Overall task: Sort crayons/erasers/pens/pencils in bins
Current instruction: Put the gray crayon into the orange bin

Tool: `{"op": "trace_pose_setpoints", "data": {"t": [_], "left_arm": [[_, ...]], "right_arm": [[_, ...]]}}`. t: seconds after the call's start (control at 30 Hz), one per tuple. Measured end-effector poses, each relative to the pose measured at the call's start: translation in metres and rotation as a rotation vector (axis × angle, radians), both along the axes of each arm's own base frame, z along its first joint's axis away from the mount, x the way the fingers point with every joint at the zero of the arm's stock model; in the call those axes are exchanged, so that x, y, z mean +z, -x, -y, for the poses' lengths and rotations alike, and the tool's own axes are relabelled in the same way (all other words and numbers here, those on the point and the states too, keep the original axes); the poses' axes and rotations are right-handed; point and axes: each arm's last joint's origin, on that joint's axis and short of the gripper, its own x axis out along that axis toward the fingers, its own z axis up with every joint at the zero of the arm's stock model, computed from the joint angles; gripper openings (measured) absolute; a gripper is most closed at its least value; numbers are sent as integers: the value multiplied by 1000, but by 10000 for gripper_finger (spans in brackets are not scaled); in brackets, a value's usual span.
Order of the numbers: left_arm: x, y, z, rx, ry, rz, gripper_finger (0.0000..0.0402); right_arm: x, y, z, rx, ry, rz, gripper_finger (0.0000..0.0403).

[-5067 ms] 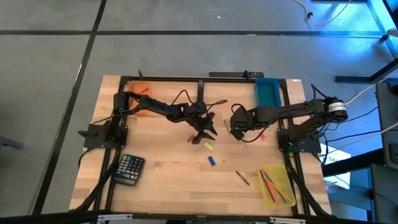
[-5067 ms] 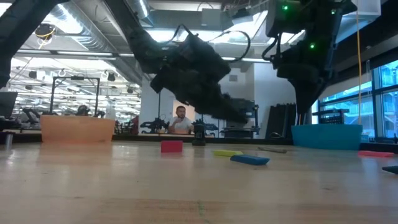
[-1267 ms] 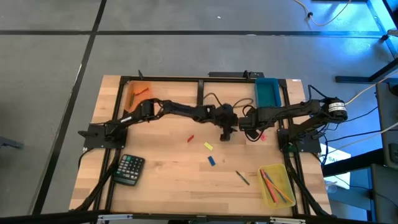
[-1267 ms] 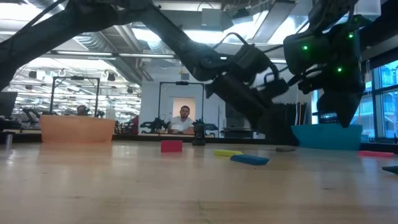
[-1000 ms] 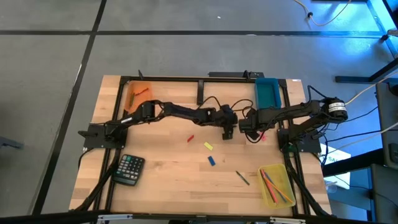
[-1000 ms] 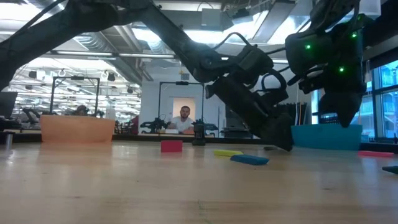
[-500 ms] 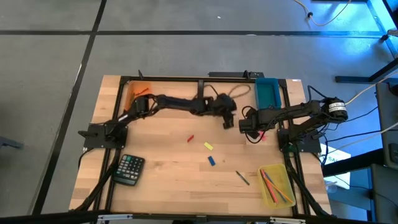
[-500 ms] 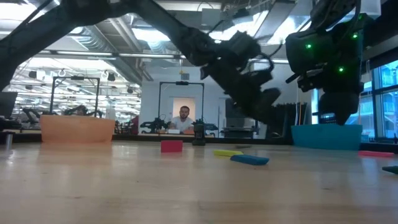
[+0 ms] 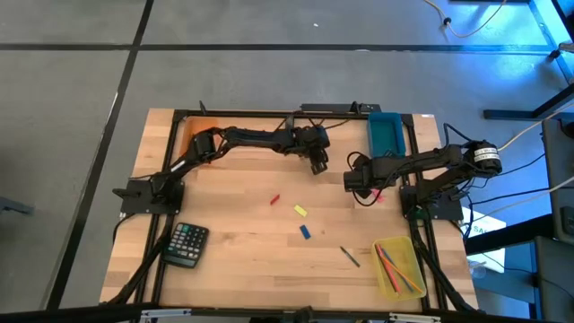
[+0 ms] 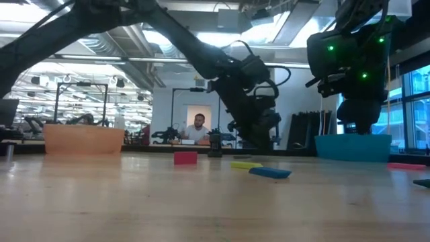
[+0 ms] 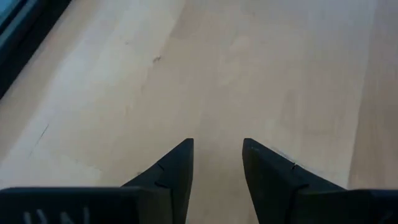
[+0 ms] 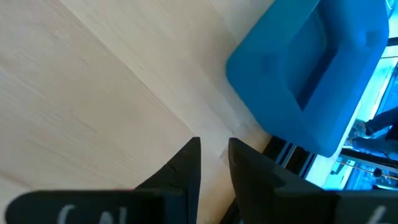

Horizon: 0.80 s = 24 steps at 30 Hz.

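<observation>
No writing can be read; left gripper (image 9: 318, 165) hangs empty with fingers apart near the teal bin (image 9: 387, 132), right gripper (image 9: 352, 182) seemingly slightly parted, erasers (image 9: 300, 211) mid-table.

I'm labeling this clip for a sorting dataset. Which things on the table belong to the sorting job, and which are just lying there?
Part of the job:
orange bin
teal bin
yellow bin
red crayon
yellow eraser
blue eraser
pink eraser
dark pencil
left claw
right claw

Just lying about:
calculator
</observation>
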Motion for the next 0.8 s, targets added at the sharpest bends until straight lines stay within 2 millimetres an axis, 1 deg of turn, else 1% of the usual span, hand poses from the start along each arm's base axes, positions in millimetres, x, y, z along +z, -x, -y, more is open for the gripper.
{"op": "trace_pose_setpoints", "data": {"t": [0.1, 0.23, 0.3, 0.37, 0.47, 0.6, 0.7, 0.8], "left_arm": [[8, 4, 2, 1, -8, -26, 131], [35, 15, 5, 14, -41, -77, 131], [44, 20, 3, 43, -91, -116, 131], [43, 27, -1, 67, -104, -180, 131], [39, 38, -18, 98, -77, -232, 131], [29, 49, -43, 124, -9, -241, 131], [31, 55, -58, 128, 33, -210, 131], [31, 59, -66, 115, 66, -192, 131]], "right_arm": [[0, -1, 0, 3, 0, 4, 85], [0, 0, 1, -3, 0, 4, 85], [0, -1, 2, -4, 0, 8, 85], [0, -1, 2, -4, 1, 15, 85], [0, -2, 2, -4, 1, 20, 85], [-1, -3, 2, -4, 1, 36, 85], [-1, -4, 2, -3, 1, 45, 85], [-1, -4, 2, -4, 1, 47, 85]]}}
